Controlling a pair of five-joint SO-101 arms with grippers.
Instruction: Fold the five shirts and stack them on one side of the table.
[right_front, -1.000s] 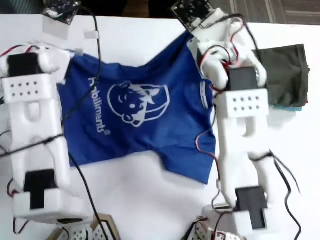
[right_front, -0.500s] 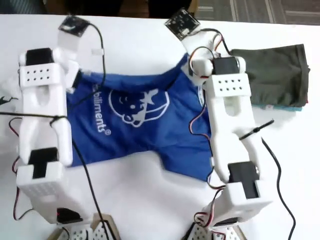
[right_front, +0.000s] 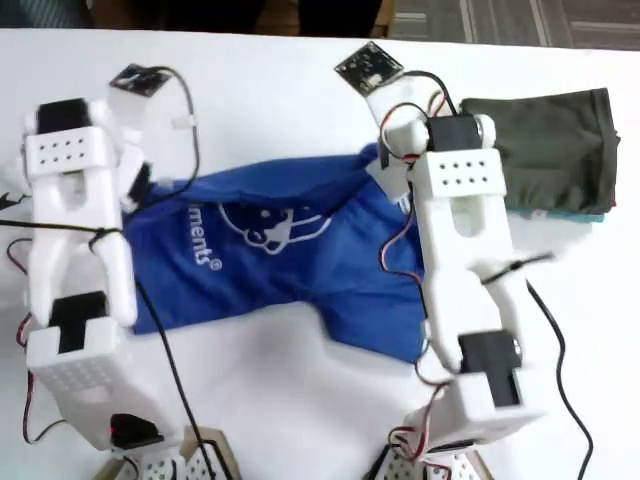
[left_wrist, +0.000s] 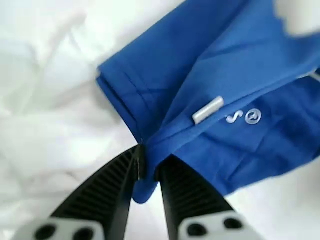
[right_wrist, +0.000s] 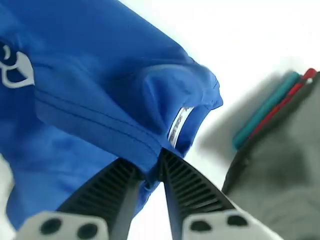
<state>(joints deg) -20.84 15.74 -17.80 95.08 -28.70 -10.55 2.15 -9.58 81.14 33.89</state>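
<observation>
A blue shirt (right_front: 290, 255) with a white print lies across the middle of the white table (right_front: 280, 110), its far edge lifted and pulled toward the near side. My left gripper (left_wrist: 149, 167) is shut on the blue shirt (left_wrist: 225, 90) at one corner, on the left in the high view (right_front: 135, 190). My right gripper (right_wrist: 150, 167) is shut on the blue shirt (right_wrist: 100, 90) near its white label, on the right in the high view (right_front: 385, 165). A stack of folded shirts (right_front: 555, 150), dark grey on top, sits at the far right.
Red and teal edges of the folded stack (right_wrist: 270, 107) lie close beside my right gripper. Both arm bases (right_front: 100, 390) stand at the table's near edge, with cables trailing. Bare table lies beyond the shirt at the far side.
Both grippers have drawn the shirt's far edge toward the near side, so the fabric is bunched and the print is partly folded over. The arms have pulled back.
</observation>
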